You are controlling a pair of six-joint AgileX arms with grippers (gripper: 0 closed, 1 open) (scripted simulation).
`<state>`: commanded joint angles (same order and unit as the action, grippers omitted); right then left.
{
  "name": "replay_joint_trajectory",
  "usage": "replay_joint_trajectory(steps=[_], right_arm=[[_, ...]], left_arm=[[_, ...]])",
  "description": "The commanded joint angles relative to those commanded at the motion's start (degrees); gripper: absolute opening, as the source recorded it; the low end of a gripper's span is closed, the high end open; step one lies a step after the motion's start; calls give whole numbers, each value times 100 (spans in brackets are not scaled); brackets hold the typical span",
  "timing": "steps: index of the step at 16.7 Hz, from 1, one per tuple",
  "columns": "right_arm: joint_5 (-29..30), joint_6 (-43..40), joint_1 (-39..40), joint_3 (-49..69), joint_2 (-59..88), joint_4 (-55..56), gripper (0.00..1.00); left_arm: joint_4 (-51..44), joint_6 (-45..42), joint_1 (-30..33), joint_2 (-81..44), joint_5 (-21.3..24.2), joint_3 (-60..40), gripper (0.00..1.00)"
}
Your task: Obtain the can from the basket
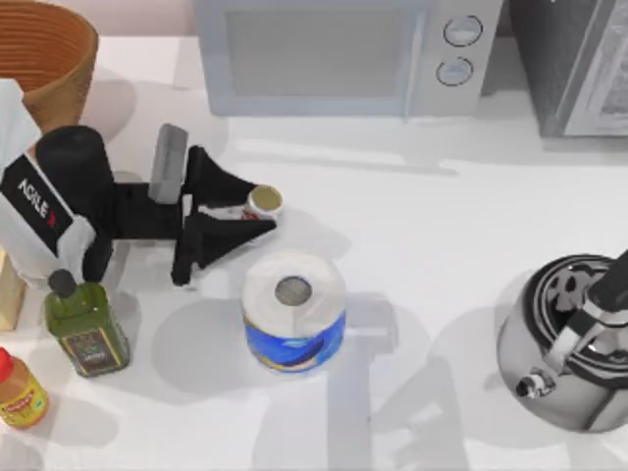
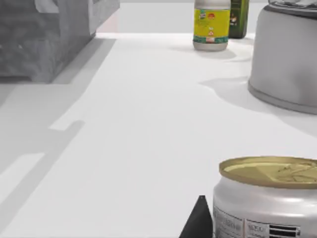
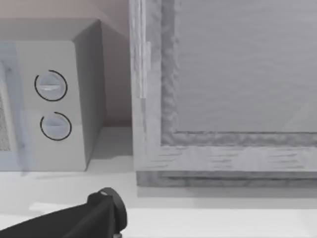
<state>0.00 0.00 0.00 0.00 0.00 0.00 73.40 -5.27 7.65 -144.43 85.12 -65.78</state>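
The small can (image 1: pixel 263 202), pale golden on top, is out on the white table to the right of the wicker basket (image 1: pixel 83 44), which stands in the far left corner. My left gripper (image 1: pixel 263 207) reaches rightward from the left side and is shut on the can, one black finger on each side of it. The left wrist view has the can (image 2: pixel 267 198) close up and upright, silver-white below its golden lid, with a black fingertip (image 2: pixel 198 220) beside it. My right arm (image 1: pixel 618 277) is parked at the right edge above the kettle.
A white roll in blue wrapper (image 1: pixel 292 312) stands just in front of the can. An olive oil bottle (image 1: pixel 86 329) and an orange bottle (image 1: pixel 20 390) stand front left. A steel kettle (image 1: pixel 564 343) is at the right and a microwave (image 1: pixel 334 54) at the back.
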Motion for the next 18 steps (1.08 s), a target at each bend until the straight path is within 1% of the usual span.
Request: replay_joint_trajectory(steps=[12,13,18], right_arm=[[0,0,0,0,0,0,100],[0,0,0,0,0,0,100],[0,0,0,0,0,0,100]], left_arm=[[0,0,0,0,0,0,98],[0,0,0,0,0,0,100],[0,0,0,0,0,0,100]])
